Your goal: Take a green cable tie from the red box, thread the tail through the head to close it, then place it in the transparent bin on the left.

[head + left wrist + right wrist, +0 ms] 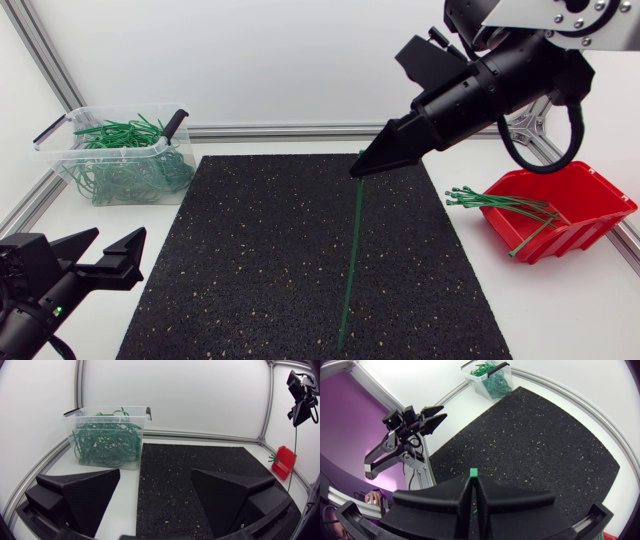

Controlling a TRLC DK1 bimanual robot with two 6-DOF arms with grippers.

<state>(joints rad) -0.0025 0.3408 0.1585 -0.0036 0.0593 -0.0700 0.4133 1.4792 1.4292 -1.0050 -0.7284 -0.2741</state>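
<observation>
One tie (352, 250), top seemingly inside right claw (359, 170)

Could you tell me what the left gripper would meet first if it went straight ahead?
Probably only the mat: the left gripper points across it, between the bin and the hanging tie, neither in its line. Depth is unclear, though.

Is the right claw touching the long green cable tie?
Touching. In the right wrist view the right gripper has both fingers pressed on the green cable tie, whose end pokes out between them.
</observation>
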